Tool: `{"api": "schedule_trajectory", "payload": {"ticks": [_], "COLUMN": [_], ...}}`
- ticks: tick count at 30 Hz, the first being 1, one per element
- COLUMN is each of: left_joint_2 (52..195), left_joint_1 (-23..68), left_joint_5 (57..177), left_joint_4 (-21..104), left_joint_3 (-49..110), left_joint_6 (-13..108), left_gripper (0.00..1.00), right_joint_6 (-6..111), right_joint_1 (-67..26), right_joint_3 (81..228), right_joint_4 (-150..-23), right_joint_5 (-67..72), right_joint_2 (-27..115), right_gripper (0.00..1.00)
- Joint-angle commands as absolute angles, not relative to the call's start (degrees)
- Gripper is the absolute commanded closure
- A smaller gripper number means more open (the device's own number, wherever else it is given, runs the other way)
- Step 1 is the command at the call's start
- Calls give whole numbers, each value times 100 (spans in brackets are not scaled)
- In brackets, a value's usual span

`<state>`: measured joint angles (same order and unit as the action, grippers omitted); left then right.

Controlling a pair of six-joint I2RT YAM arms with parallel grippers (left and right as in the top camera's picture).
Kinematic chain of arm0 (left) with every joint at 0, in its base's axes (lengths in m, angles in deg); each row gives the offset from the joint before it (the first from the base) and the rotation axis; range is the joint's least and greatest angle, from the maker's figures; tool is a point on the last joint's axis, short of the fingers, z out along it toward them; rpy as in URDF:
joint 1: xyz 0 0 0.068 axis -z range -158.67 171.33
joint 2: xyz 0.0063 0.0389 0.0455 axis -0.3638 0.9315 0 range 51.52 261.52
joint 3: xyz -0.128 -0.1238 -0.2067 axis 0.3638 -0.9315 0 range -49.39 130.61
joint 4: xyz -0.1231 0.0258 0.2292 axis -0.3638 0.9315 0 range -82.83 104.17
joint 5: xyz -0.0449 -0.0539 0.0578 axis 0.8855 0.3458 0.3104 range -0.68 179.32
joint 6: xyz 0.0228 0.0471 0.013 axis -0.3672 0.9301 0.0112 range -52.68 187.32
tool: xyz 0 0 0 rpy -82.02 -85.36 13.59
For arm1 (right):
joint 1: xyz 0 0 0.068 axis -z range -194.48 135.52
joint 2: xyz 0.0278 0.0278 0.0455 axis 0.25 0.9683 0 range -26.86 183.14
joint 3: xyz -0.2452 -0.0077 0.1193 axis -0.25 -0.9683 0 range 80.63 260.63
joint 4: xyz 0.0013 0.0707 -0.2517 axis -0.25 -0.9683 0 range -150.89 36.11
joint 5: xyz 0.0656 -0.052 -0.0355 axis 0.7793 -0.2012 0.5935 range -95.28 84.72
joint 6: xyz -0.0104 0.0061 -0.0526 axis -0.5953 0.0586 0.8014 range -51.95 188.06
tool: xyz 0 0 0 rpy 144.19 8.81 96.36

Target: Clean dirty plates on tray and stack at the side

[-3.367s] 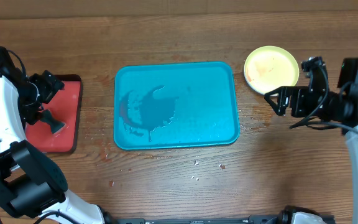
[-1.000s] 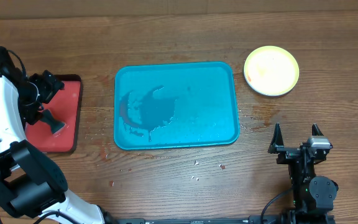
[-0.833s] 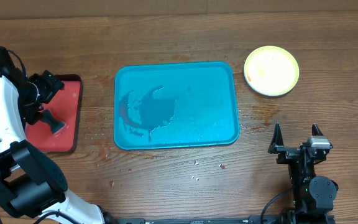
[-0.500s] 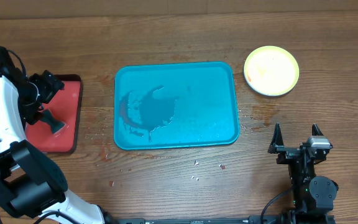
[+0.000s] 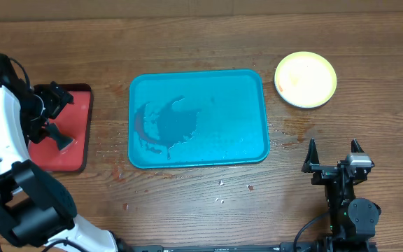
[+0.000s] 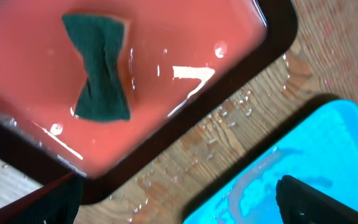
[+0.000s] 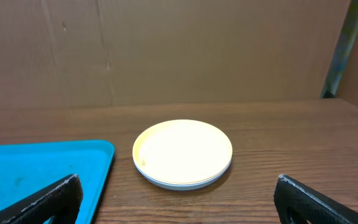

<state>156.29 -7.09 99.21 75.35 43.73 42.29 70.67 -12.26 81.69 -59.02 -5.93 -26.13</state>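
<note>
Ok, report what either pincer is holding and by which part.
Nothing. Left pincer and right pincer are open; the sponge lies free on the red tray.

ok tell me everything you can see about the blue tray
The tray is teal-blue, glossy like plastic, rectangular with rounded corners and a raised rim. It lies flat near the middle of the table, carrying no objects. A wet, faintly reddish smear and droplets mark its left half. Only the table touches it.
</note>
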Motion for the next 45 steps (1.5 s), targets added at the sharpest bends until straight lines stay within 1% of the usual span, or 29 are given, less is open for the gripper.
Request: {"api": "schedule_trajectory", "payload": {"ticks": [1, 4, 8, 11, 12, 14, 17, 19, 25, 28, 33, 35, 42, 43, 45], "left_joint_2": [14720, 14012, 12947, 11922, 11339, 10548, 9662, 9354, 8871, 8329, 7464, 7050, 5977, 5820, 5667], "left_joint_1": [-477, -58, 753, 1470, 1750, 2001, 2078, 2076, 2084, 2093, 2095, 2095, 2093, 2089, 2089], "left_joint_5": [9959, 9932, 9930, 9921, 9917, 9919, 9921, 9919, 9919, 9998, 10039, 9941, 9939, 9875, 9670], "left_joint_4": [7542, 7256, 6407, 5680, 5470, 5404, 5406, 5404, 5286, 4637, 4248, 3881, 2333, 1955, 1612], "left_joint_3": [4308, 3914, 3075, 2203, 1766, 1294, 950, 926, 520, -236, -1255, -1777, -3283, -3563, -3819], "left_joint_6": [4296, 4530, 5184, 5868, 6248, 6508, 6504, 6506, 6873, 6836, 6908, 6908, 6908, 6908, 6895], "left_gripper": [0, 0, 0, 0, 0, 0, 0, 0, 0, 0, 0, 0, 0, 0, 0], "right_joint_6": [7086, 7086, 7086, 7086, 7086, 7086, 7086, 7086, 7086, 7086, 7086, 7086, 7086, 7086, 7086], "right_joint_1": [-1250, -1250, -1250, -1250, -1250, -1250, -1250, -1250, -1250, -1250, -1250, -1250, -1250, -1250, -1250], "right_joint_3": [8108, 8108, 8108, 8108, 8108, 8108, 8108, 8108, 8108, 8108, 8108, 8108, 8108, 8108, 8108], "right_joint_4": [-5869, -5867, -5869, -5869, -5869, -5869, -5869, -5869, -5869, -5869, -5869, -5867, -5869, -5869, -5869], "right_joint_5": [-628, -628, -628, -628, -628, -628, -628, -628, -628, -628, -628, -628, -628, -628, -628], "right_joint_2": [-2669, -2669, -2669, -2669, -2669, -2669, -2669, -2669, -2669, -2669, -2669, -2669, -2669, -2669, -2669], "right_gripper": [0, 0, 0, 0, 0, 0, 0, 0, 0, 0, 0, 0, 0, 0, 0]}}
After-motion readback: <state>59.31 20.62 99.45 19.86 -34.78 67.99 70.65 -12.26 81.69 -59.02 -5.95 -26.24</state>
